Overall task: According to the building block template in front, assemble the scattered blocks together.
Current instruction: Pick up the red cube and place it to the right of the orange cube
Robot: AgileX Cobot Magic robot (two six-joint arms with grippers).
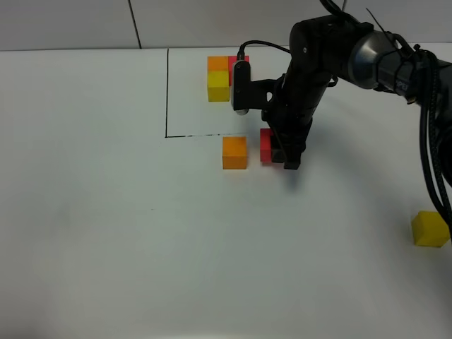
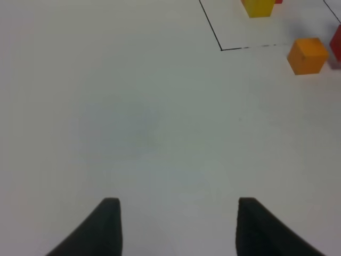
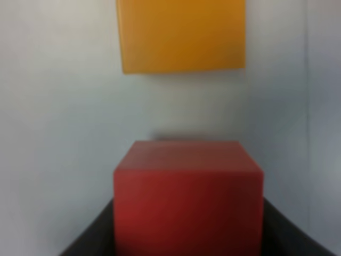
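Yellow cube (image 1: 430, 229): loose, lower right.
Red cube (image 3: 187, 197): our right gripper (image 1: 277, 155) clamps it.
Orange cube (image 1: 234, 152): next we butt red against it.
Left gripper (image 2: 178, 229): parted.

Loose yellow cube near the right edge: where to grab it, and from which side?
Come from straight above the yellow cube, jaws on two opposite side faces. Those faces are flat and parallel, and it sits flat on the table, apparently slightly turned, so rotate the wrist to match. No other block stands beside it to block the jaws.
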